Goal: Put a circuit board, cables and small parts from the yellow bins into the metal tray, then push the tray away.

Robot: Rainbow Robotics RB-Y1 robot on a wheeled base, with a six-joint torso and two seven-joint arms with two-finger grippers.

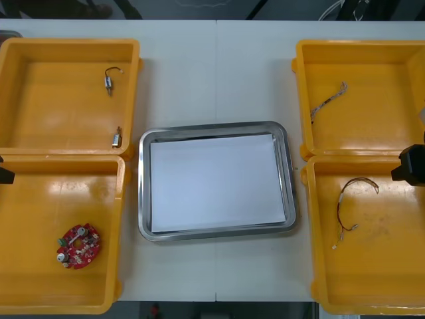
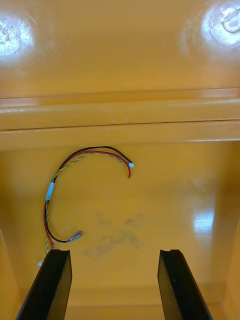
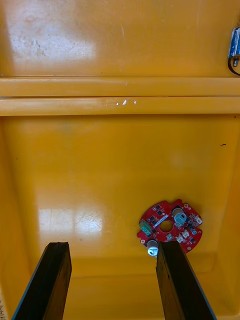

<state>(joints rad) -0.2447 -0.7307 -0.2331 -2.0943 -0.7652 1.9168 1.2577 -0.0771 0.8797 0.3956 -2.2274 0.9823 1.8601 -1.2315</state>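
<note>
A round red circuit board (image 1: 78, 245) lies in the near left yellow bin (image 1: 40, 292). My left gripper (image 3: 113, 285) hovers open over that bin, and the board (image 3: 170, 231) sits just ahead of one of its fingers (image 3: 180, 282). In the near right yellow bin (image 1: 398, 279) a red and yellow cable (image 1: 350, 203) lies curled. My right gripper (image 2: 114, 285) is open above it, with the cable (image 2: 95, 151) ahead of its fingers, nothing between them. The metal tray (image 1: 143, 193), white inside, sits between the bins.
The far left bin (image 1: 40, 53) holds two small metal parts (image 1: 108, 79) (image 1: 117, 138). A twisted blue and white cable (image 1: 329, 101) lies in the far right bin (image 1: 392, 53). My arms show as black ends at the left edge (image 1: 5, 174) and right edge (image 1: 412, 165).
</note>
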